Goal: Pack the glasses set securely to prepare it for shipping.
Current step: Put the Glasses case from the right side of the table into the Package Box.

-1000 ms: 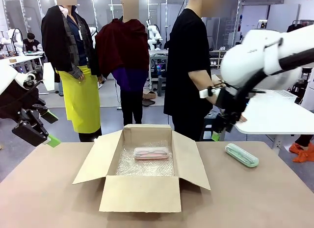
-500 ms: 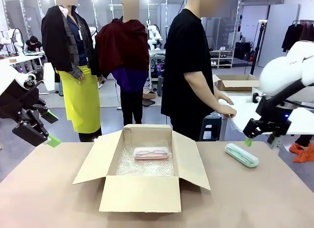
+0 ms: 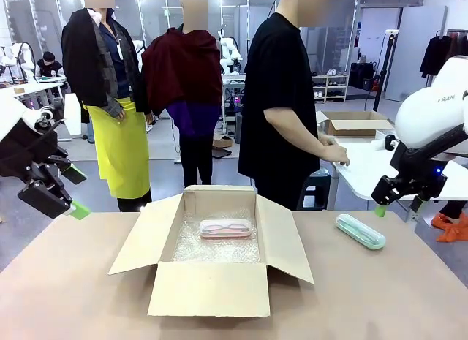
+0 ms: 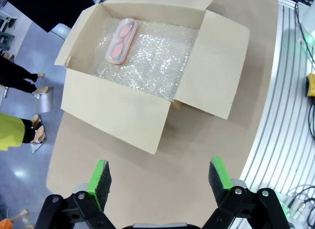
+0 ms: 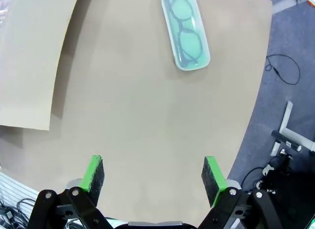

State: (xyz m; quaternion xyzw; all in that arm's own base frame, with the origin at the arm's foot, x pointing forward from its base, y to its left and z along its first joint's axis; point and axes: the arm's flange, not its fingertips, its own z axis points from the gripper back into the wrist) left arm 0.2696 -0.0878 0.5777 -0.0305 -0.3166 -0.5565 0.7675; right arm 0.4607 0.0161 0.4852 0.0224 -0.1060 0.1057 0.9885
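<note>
While pink case (image 3: 225, 228) sits in box (image 3: 208, 289), mint case (image 3: 360, 231) lies on tbl (image 3: 380, 296).

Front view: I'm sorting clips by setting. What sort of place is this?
Probably an indoor robotics lab staged as a packing station: a white robot arm at the table, an open cardboard box lined with bubble wrap, and another box on a white workbench behind.

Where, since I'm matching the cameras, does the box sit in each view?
Front: box in the centre of the table, flaps open.
Left wrist: box in the upper half, pink case inside.
Right wrist: one box flap at the upper left edge.
Shared landmark: the brown table.
</note>
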